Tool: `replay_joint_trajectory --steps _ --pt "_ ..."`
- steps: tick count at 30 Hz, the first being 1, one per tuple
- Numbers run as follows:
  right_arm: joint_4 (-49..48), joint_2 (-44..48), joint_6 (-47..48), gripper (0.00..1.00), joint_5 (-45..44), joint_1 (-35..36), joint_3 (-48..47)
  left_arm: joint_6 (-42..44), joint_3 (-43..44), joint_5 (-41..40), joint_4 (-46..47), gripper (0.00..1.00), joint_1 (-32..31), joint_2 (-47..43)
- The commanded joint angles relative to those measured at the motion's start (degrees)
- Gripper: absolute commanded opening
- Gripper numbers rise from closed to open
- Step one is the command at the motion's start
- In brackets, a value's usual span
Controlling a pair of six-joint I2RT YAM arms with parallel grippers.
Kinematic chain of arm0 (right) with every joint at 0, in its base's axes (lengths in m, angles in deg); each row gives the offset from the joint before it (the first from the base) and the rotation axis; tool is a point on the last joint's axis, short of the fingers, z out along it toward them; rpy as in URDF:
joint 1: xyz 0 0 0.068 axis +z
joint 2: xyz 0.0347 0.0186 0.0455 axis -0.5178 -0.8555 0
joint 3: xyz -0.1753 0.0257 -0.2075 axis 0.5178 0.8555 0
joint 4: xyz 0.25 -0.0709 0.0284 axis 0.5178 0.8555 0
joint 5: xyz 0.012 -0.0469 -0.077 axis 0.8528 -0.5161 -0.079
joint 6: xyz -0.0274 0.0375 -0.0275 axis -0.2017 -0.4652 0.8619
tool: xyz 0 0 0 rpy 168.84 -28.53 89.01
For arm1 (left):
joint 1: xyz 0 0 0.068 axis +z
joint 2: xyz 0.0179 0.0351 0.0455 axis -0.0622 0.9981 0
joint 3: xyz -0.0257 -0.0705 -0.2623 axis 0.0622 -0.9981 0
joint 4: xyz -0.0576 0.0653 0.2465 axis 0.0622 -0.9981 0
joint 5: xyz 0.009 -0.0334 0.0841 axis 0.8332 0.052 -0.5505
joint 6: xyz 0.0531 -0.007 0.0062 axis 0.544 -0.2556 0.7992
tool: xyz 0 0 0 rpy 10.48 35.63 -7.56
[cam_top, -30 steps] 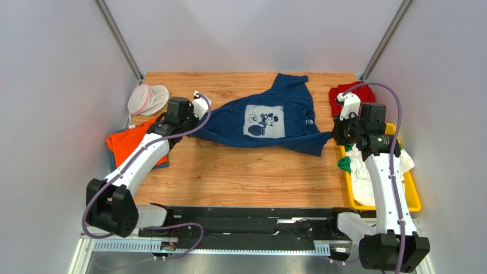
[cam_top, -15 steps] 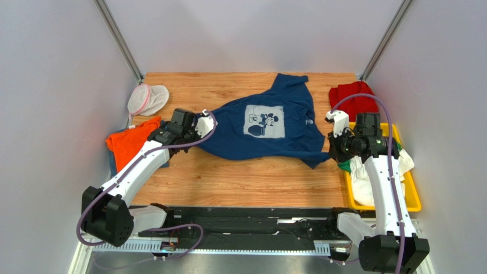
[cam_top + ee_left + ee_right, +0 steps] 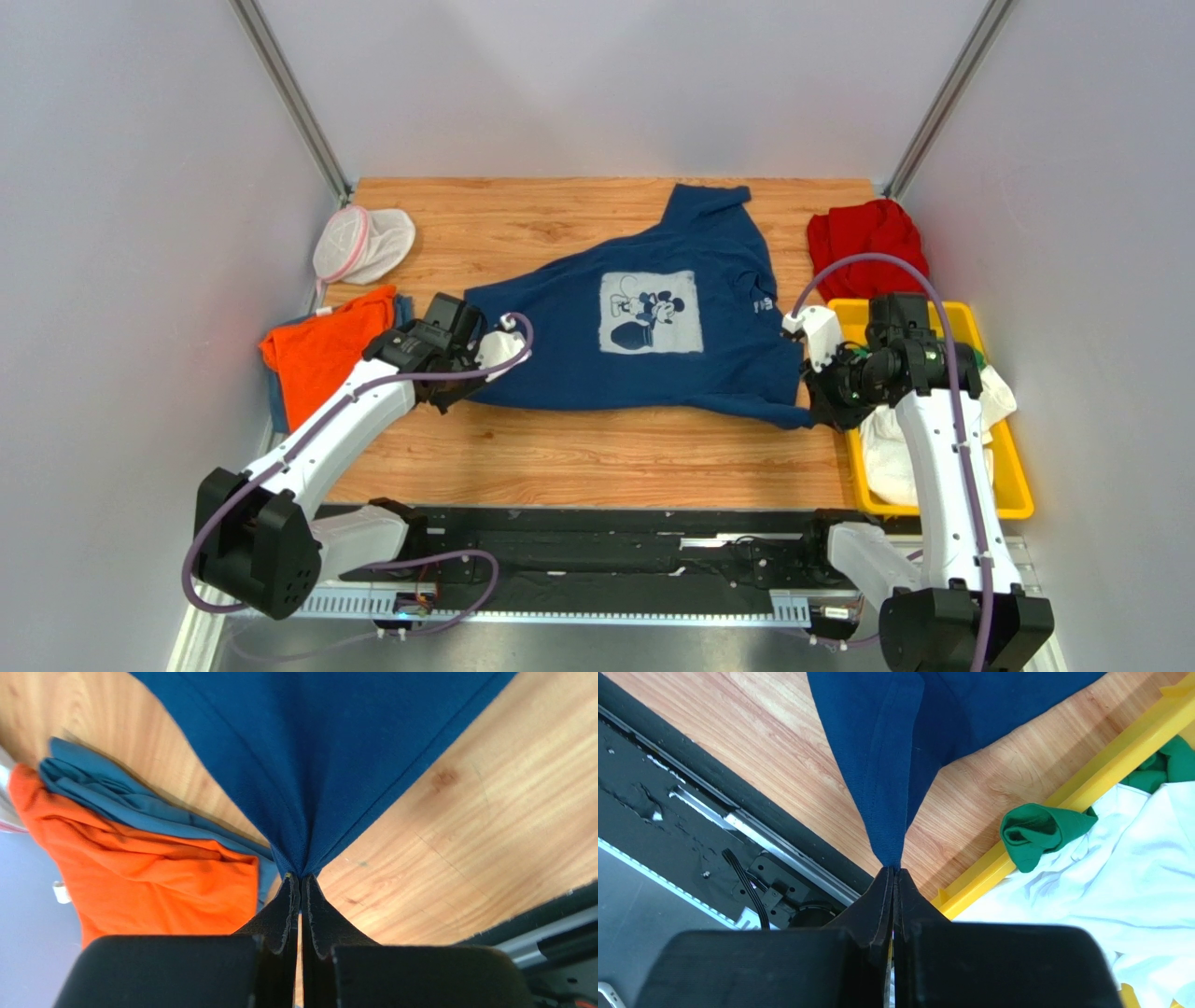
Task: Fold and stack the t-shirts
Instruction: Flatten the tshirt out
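Pale walls close in a wooden table. From above, the navy t-shirt lies spread across the middle, print up, stretched between both arms. The left gripper pinches its near left corner, and the right gripper pinches its near right corner beside the yellow bin. An orange t-shirt lies at the left edge and a red t-shirt at the far right.

From the left wrist, the fingers are clamped tight on a gathered navy point, with orange cloth just beside.

From the right wrist, the fingers are closed on navy fabric. A green t-shirt and a white t-shirt lie in the bin.
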State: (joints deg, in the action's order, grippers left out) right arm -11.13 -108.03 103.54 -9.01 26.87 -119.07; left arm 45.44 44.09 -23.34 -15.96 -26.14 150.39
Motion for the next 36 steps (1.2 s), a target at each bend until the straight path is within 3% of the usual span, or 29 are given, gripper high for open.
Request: replay_joint_trajectory --steps 1,17,24,28,31,36 --pt "8.96 -0.2 4.91 0.0 -0.75 -0.17 1.71 0.99 -1.37 0.48 -4.81 0.0 -0.63 0.65" --pt "13.53 1.73 8.34 0.0 -4.09 -0.17 4.44 0.56 -5.33 1.45 -7.54 0.0 -1.08 2.32" --pt "12.74 3.93 7.64 0.0 -7.97 -0.17 2.6 -0.5 -2.79 3.03 -8.42 0.0 -1.43 1.71" --pt "6.08 2.7 1.59 0.0 -6.12 -0.17 -3.19 -1.82 1.69 0.66 -3.86 0.0 -1.43 0.04" --pt "-6.28 0.69 -6.64 0.0 -4.01 -0.16 -10.39 -3.22 6.43 -2.32 3.25 0.0 -1.43 -1.37" --pt "-18.53 -6.6 -18.62 0.0 -4.88 -0.17 -29.89 -4.72 21.54 -7.68 12.92 0.0 -1.43 0.11"
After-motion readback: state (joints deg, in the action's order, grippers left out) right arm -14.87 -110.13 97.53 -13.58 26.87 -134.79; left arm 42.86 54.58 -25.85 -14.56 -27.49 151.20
